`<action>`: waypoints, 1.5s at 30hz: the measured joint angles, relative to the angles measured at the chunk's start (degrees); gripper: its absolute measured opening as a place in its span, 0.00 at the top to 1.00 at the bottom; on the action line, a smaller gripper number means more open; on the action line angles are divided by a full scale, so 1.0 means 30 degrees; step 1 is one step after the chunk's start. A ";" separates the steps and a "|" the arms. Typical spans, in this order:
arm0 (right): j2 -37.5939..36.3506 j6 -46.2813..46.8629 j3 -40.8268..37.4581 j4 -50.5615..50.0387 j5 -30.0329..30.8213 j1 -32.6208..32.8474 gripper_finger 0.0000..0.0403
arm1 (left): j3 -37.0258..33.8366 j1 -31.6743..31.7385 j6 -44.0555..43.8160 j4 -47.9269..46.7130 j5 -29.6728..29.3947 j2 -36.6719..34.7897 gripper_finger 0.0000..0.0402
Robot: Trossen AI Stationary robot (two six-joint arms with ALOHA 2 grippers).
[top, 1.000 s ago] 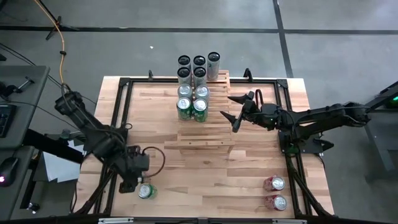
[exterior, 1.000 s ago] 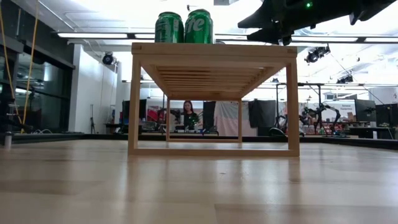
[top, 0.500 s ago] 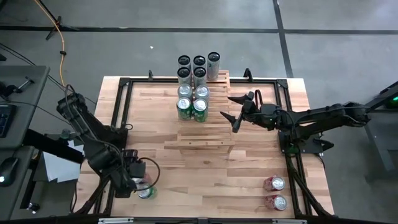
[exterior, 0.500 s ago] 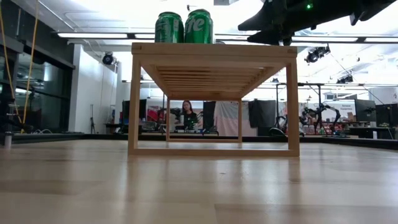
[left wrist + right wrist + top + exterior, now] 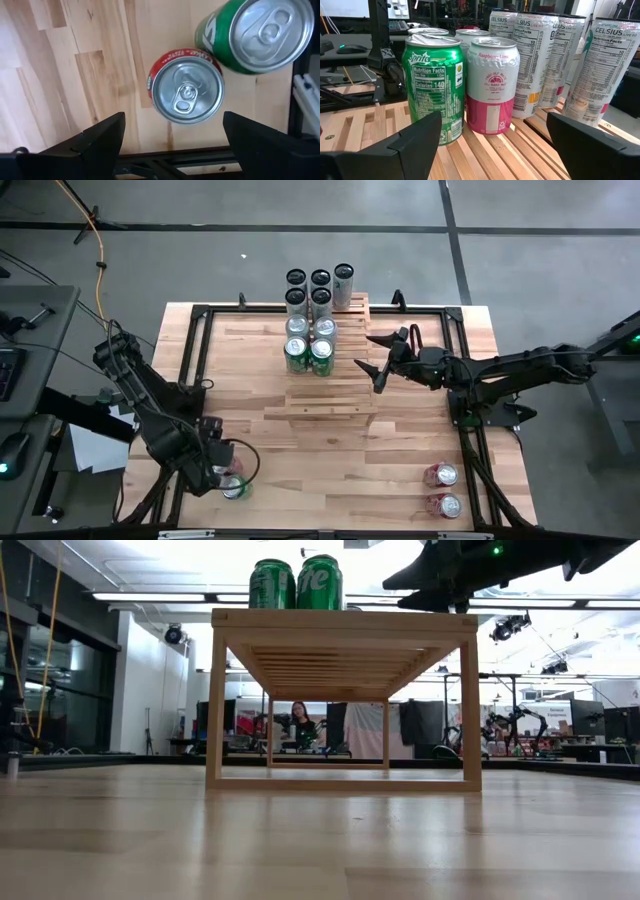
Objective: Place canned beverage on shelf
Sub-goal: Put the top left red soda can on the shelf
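Observation:
A red can (image 5: 187,90) and a green can (image 5: 260,32) stand upright side by side on the tabletop near its near left corner; the high view shows the green can (image 5: 236,488). My left gripper (image 5: 172,131) (image 5: 215,472) hangs open above them, pointing down, its fingers on either side of the red can and clear of it. The pale slatted shelf (image 5: 322,385) (image 5: 340,620) sits mid-table with several cans on it. My right gripper (image 5: 370,352) (image 5: 495,137) waits open and level just right of the shelf, facing a green can (image 5: 432,87) and a pink can (image 5: 492,85).
Tall white cans (image 5: 540,65) fill the shelf's far end (image 5: 320,288). Two red cans (image 5: 441,475) (image 5: 446,505) stand near the table's near right corner. A black frame (image 5: 200,380) rims the tabletop. Bare wood lies between the shelf and the near edge.
My left gripper has shifted slightly left and sunk over the two cans at the near left, rolling somewhat as it went. It now covers part of them in the high view. Its fingers have stayed open.

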 joint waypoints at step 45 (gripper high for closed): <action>0.0000 0.0000 0.0000 -0.0178 -0.0001 0.0000 0.14 | -0.3540 0.0000 0.3974 0.4722 -0.0159 -0.0036 0.18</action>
